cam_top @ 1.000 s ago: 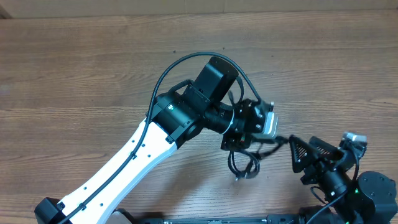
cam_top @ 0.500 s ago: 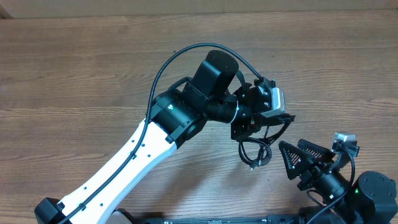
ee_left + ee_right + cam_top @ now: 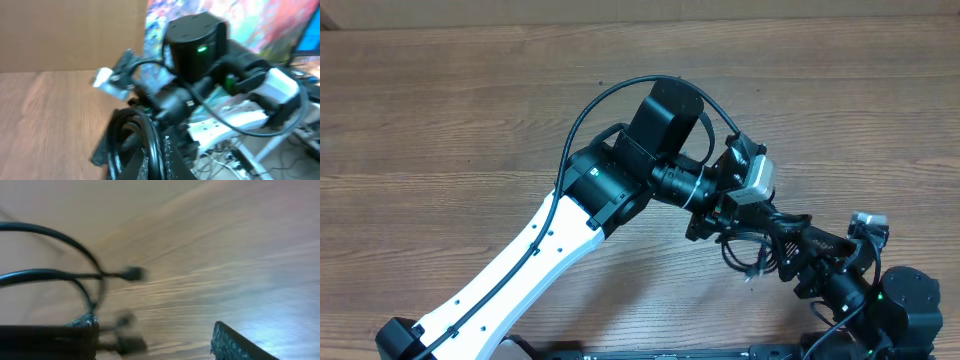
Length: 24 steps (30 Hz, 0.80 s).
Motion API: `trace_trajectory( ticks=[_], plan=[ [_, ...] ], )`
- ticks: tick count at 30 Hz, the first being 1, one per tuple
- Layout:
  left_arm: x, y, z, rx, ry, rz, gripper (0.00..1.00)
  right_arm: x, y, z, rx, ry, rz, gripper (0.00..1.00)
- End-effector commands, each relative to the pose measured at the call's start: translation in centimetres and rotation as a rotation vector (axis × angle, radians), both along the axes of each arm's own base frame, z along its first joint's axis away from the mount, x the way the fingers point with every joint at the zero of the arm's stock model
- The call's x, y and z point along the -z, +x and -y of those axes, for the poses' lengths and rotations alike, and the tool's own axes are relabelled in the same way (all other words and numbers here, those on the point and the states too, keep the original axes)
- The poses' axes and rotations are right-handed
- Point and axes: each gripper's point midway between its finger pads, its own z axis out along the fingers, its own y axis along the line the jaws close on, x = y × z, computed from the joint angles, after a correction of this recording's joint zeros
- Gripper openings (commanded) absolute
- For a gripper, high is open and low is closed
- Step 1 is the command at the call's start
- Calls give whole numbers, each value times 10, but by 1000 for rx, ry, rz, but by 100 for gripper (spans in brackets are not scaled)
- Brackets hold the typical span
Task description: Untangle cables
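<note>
- Wood-grain table (image 3: pixel 440 120) under our two arms.
- One knotted bundle of thin black cables (image 3: pixel 745 258) sits near right.
- Our left gripper (image 3: pixel 723 222) is clamped on it.
- Our right gripper (image 3: pixel 782 240) gapes beside it, gripping nothing.

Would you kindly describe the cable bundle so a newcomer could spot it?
Follow the white left arm across the wooden table to the left gripper. Below it in the overhead view is the cable bundle: thin black loops, far slimmer than the thick cable arching over that arm.
</note>
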Motion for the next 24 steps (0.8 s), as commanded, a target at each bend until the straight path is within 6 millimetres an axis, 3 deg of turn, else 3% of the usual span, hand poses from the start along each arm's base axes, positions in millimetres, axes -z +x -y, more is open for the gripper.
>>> trace_trajectory(
  ticks=[1, 10, 15, 19, 24],
  plan=[
    [-30, -22, -17, 127, -84, -44, 7, 17, 5, 41, 221, -112, -48, 70],
    [-36, -29, -24, 183, -103, -80, 6, 18, 5, 55, 315, -97, -62, 71],
    [-30, -14, -22, 104, -76, -61, 4, 19, 5, 50, 313, -41, -75, 79],
    [-13, 17, -18, -65, 3, -30, 4, 18, 4, 45, 290, -29, -77, 81],
    [10, 67, -18, -381, 166, -112, 4, 17, 4, 36, 241, -4, -76, 86]
  ],
)
